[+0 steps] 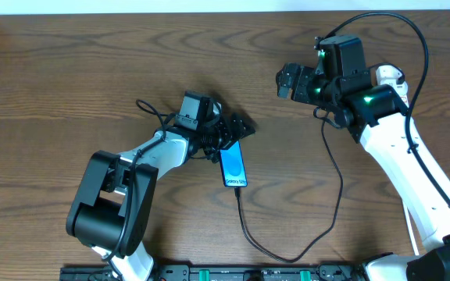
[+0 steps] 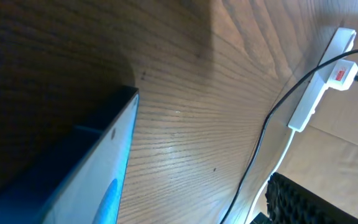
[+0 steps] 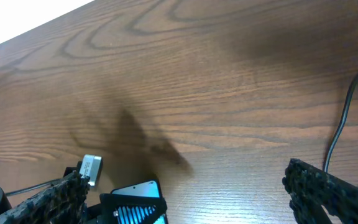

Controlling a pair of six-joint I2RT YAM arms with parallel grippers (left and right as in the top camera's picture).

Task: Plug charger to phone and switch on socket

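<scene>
The phone (image 1: 233,166) lies flat near the table's middle, blue screen up. The charger's thin black cable (image 1: 319,234) meets the phone's near end, loops toward the front edge and runs back under the right arm. My left gripper (image 1: 233,139) is open, its jaws either side of the phone's far end. In the left wrist view the phone (image 2: 98,168) fills the left and one finger (image 2: 297,199) stands apart from it. The socket (image 2: 316,87) shows there, with a white plug (image 2: 342,73) in it. My right gripper (image 1: 285,82) hovers open and empty, right of the phone (image 3: 135,208).
The socket's white cord (image 2: 278,168) runs beside the black cable (image 2: 260,143). The cable (image 3: 340,124) also crosses the right wrist view. The arm bases stand along the front edge (image 1: 225,273). A pale wall bounds the table's far side (image 1: 209,6).
</scene>
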